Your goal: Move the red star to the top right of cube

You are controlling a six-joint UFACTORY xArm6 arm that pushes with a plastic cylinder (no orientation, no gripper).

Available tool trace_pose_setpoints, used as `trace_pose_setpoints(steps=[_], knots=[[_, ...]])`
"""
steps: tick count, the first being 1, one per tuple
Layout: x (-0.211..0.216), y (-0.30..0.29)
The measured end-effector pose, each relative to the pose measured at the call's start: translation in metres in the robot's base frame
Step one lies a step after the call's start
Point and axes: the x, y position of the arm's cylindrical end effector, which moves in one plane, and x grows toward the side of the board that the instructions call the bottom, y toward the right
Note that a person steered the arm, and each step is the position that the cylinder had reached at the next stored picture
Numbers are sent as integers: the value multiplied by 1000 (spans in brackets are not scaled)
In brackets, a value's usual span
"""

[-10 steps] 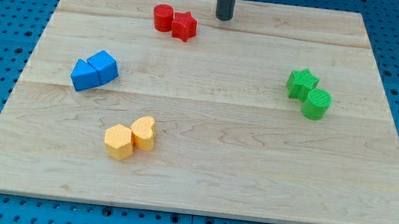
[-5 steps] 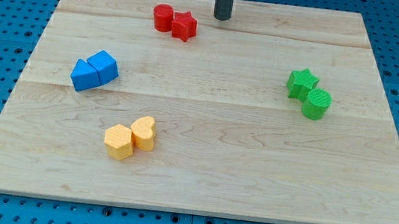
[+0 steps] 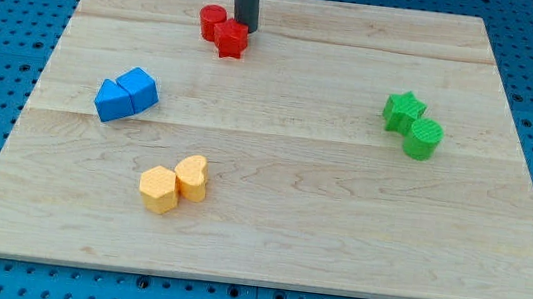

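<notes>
The red star [image 3: 231, 39] lies near the view's top, left of centre, touching a red cylinder [image 3: 212, 22] on its upper left. My tip [image 3: 245, 26] stands right against the star's upper right side. The blue cube [image 3: 139, 89] lies at the view's left, touching a blue triangular block [image 3: 112, 101] on its lower left. The star is up and to the right of the cube, well apart from it.
A green star [image 3: 404, 111] and a green cylinder [image 3: 424, 138] touch each other at the view's right. A yellow hexagon [image 3: 158, 189] and a yellow heart [image 3: 192, 176] touch each other at lower left of centre. The wooden board [image 3: 288, 222] lies on a blue pegboard.
My tip has slid left from the board's top centre up against the red star. The star and the red cylinder have shifted slightly left.
</notes>
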Motion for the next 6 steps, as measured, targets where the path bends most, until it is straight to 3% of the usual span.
trace_pose_setpoints(steps=[1, 3, 5, 6], knots=[[14, 0], [82, -57], [-24, 32], [-23, -22]])
